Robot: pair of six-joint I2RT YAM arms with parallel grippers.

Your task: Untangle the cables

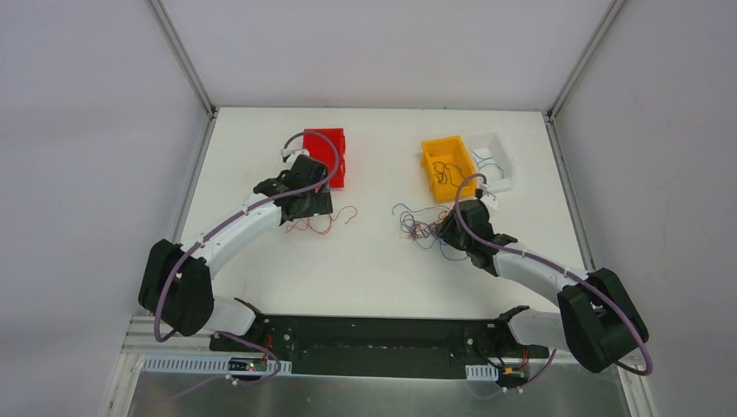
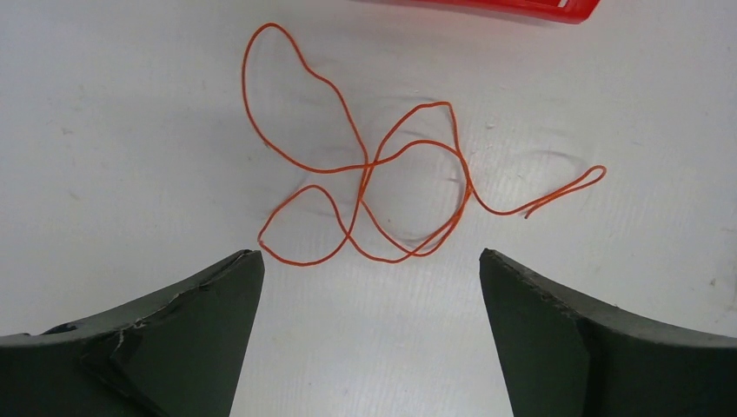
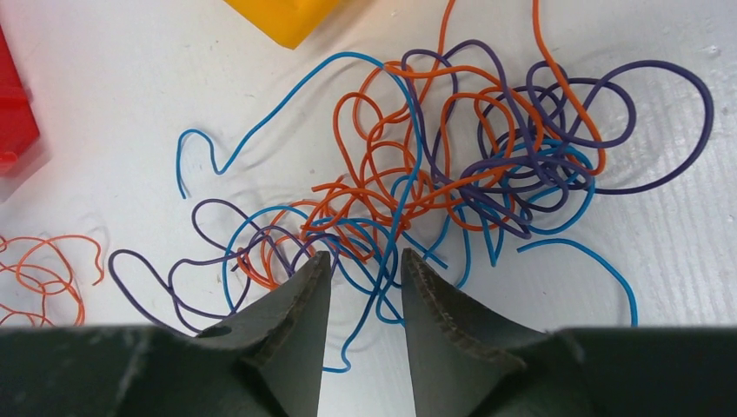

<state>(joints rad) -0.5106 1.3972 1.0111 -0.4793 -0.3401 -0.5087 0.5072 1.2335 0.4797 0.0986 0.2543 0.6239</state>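
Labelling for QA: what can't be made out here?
Right wrist view: tangle cut by top edge; near strands hidden under right tool fingers.
Top view: that tool hidden under its wrist; wires in white bin too small to count.
Left wrist view: red bin cut by top edge.

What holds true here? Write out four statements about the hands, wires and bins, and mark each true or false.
1. The left hand is open, a lone orange wire lying ahead of its fingers. True.
2. The tangle holds only orange wires. False: orange, blue and purple strands are mixed in it.
3. The red bin stands right beside the white bin. False: the yellow bin stands beside the white one; the red bin is apart, near the left arm.
4. A blue strand runs through the gap between the fingers of the right hand. True.
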